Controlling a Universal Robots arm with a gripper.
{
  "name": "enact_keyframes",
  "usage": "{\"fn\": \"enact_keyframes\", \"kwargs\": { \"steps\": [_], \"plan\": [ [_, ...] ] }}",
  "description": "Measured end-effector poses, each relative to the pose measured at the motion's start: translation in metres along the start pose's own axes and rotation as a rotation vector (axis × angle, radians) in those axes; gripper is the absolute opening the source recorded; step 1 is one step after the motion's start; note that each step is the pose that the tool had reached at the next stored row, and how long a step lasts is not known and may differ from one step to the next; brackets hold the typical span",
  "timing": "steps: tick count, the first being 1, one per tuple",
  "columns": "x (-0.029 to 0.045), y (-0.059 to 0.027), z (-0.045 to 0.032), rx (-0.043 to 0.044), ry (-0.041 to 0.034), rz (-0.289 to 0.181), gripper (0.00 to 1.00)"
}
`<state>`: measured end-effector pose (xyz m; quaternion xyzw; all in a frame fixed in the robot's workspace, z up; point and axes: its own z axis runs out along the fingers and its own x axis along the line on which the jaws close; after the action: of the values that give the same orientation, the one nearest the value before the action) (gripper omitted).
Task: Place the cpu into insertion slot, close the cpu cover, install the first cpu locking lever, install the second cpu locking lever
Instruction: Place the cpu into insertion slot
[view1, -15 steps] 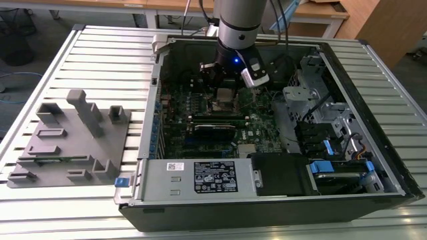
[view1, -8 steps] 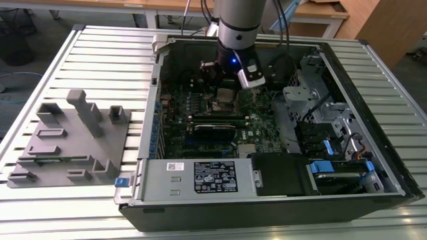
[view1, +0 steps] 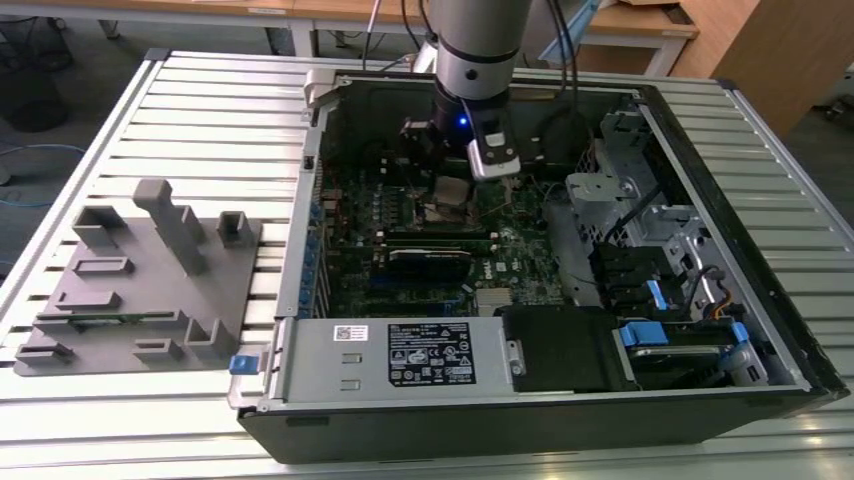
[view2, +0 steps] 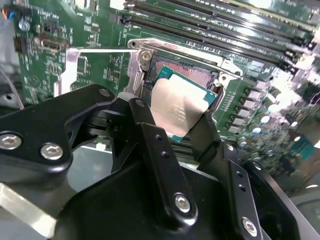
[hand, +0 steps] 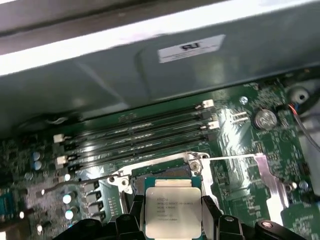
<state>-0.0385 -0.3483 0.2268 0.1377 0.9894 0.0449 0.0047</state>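
My gripper (view1: 461, 178) is inside the open computer case, low over the green board. It is shut on the cpu (view2: 176, 106), a flat square chip with a pale metal top, gripped by two opposite edges between black fingers (hand: 207, 210). The chip (hand: 172, 211) hangs tilted just above the insertion slot (view2: 189, 76), whose dark pin field shows beyond the chip's far edge. The cpu cover (view2: 68, 70), a silvery frame with a square window, stands swung open at one side of the socket (hand: 165, 175). A thin wire lever (hand: 80, 181) lies raised beside the socket.
Long black memory slots (hand: 140, 134) run just beyond the socket. The grey power supply box (view1: 400, 355) fills the case's near side, and a metal drive cage (view1: 621, 195) stands at the exterior view's right. A grey parts fixture (view1: 134, 280) sits on the slatted table at the exterior view's left.
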Motion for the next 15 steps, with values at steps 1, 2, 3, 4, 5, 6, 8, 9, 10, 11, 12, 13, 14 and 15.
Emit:
{"fn": "enact_keyframes", "kwargs": {
  "steps": [1, 2, 3, 4, 5, 6, 8, 9, 10, 11, 12, 13, 14, 15],
  "plan": [
    [0.0, 0.0, 0.0001, -0.0001, -0.0016, 0.018, 0.54],
    [0.0, 0.0, 0.0002, -0.0001, -0.0032, 0.036, 0.54],
    [0.0, 0.0, 0.0002, -0.0002, -0.0049, 0.054, 0.54],
    [0.0, 0.0, 0.0003, -0.0003, -0.0065, 0.072, 0.54],
    [0.0, 0.0, 0.0004, -0.0004, -0.0081, 0.089, 0.54],
    [0.0, 0.0, 0.0005, -0.0003, -0.0099, 0.109, 0.54],
    [0.0, 0.0, 0.0007, -0.0005, -0.0132, 0.145, 0.54],
    [0.0, 0.0, 0.0007, -0.0006, -0.0148, 0.163, 0.54],
    [0.0, -0.0001, 0.0008, -0.0006, -0.0164, 0.181, 0.54],
    [0.0, -0.0001, 0.0009, -0.0007, -0.018, 0.199, 0.54],
    [0.0, -0.0001, 0.001, -0.0007, -0.0198, 0.218, 0.54],
    [0.0, -0.0001, 0.001, -0.0009, -0.0214, 0.236, 0.54],
    [0.0, -0.0001, 0.0011, -0.0009, -0.0231, 0.253, 0.54],
    [0.0, -0.0001, 0.0012, -0.001, -0.0246, 0.271, 0.54]
  ]
}}
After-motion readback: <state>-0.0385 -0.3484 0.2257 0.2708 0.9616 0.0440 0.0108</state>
